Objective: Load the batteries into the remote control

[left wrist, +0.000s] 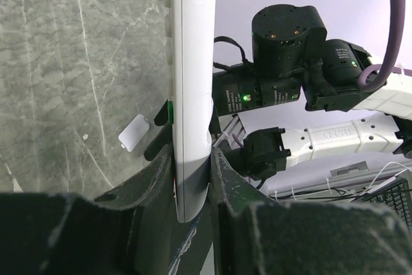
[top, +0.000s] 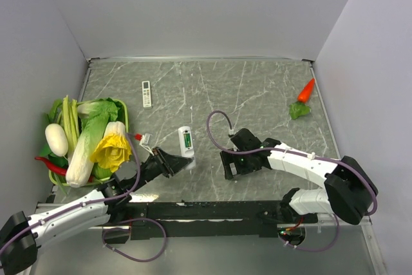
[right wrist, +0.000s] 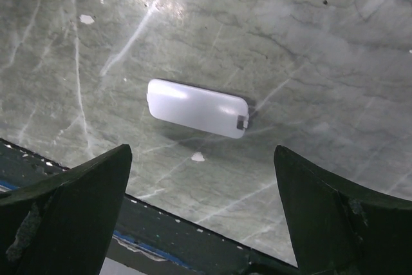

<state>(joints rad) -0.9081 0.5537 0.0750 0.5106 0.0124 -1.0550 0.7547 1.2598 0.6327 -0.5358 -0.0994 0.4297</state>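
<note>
The left gripper (top: 180, 161) holds the small, plain white, long plastic remote control (top: 185, 141) by its near end. Its two black fingers (left wrist: 151, 185) are squeezed tight on the sides of the remote control, which the left wrist view shows clearly. The remote control is lifted a bit off the grey stone-look table (top: 257, 94), with its open back facing up.

Green shows inside the open slot, so the little green round batteries (top: 187, 140) look like they are already in. I cannot count from here if both are there.

So the step now seems to be putting the lid back on. The small, flat, white plastic back cover (right wrist: 196, 107) lies flat on the table, on its own, touching nothing else. The right gripper (right wrist: 201, 156) hangs right above it. Its two fingers (right wrist: 71, 210) are spread wide apart and hold nothing. The back cover sits between them in the right wrist view, a bit toward the far side.

Next, I think the right gripper needs to go down and pinch the back cover by its short ends. That could be tricky, because the back cover is thin and lies flat, so the fingers could slip over it or push it along the table. After that, the back cover must go over the open slot and be pressed or slid shut while the left gripper keeps the remote control steady.
</note>
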